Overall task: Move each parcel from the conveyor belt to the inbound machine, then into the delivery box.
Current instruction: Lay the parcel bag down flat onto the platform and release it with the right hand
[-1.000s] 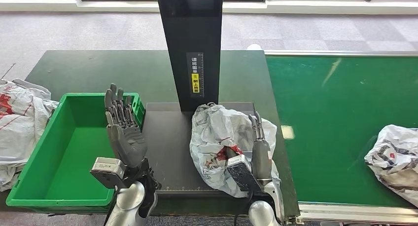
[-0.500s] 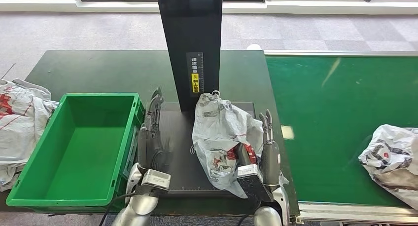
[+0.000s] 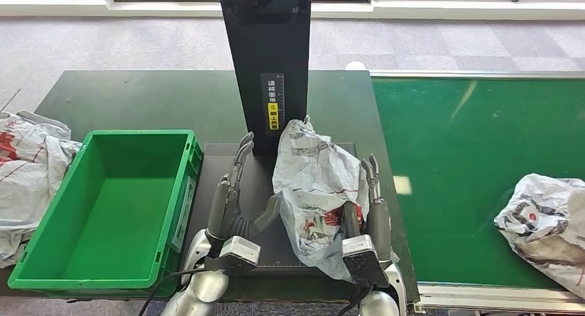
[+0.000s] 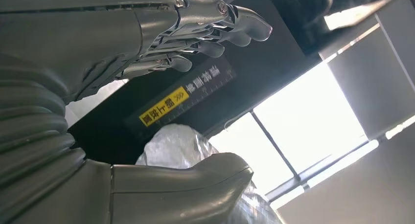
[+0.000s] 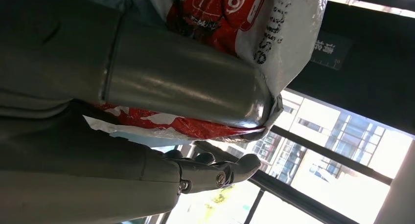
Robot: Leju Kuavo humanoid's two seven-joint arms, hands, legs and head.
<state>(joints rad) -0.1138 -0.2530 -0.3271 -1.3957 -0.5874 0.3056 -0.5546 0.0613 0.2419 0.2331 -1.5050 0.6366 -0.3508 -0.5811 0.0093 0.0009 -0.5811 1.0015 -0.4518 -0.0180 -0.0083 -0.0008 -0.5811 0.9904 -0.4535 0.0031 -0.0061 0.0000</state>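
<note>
A crumpled white plastic parcel (image 3: 314, 181) with red print stands tilted upright on the inbound machine's black platform (image 3: 224, 165), just in front of its black column (image 3: 265, 61). My right hand (image 3: 365, 209) stands open against the parcel's right side, with the thumb on its front and the fingers beside it. The right wrist view shows the parcel (image 5: 230, 18) resting against my right hand's (image 5: 147, 82) thumb. To the parcel's left my left hand (image 3: 238, 199) stands open, fingers pointing up and thumb reaching toward the bag. In the left wrist view the parcel (image 4: 176, 143) lies beyond my left hand (image 4: 98, 62).
An empty green delivery box (image 3: 103, 199) sits left of the platform. Another white parcel (image 3: 545, 219) lies on the green conveyor belt (image 3: 476, 150) at the right edge. More white bags (image 3: 27, 171) are piled left of the box.
My left hand swung right from the green box to beside the parcel. My right hand tipped the parcel more upright. The parcel on the belt drifted left.
</note>
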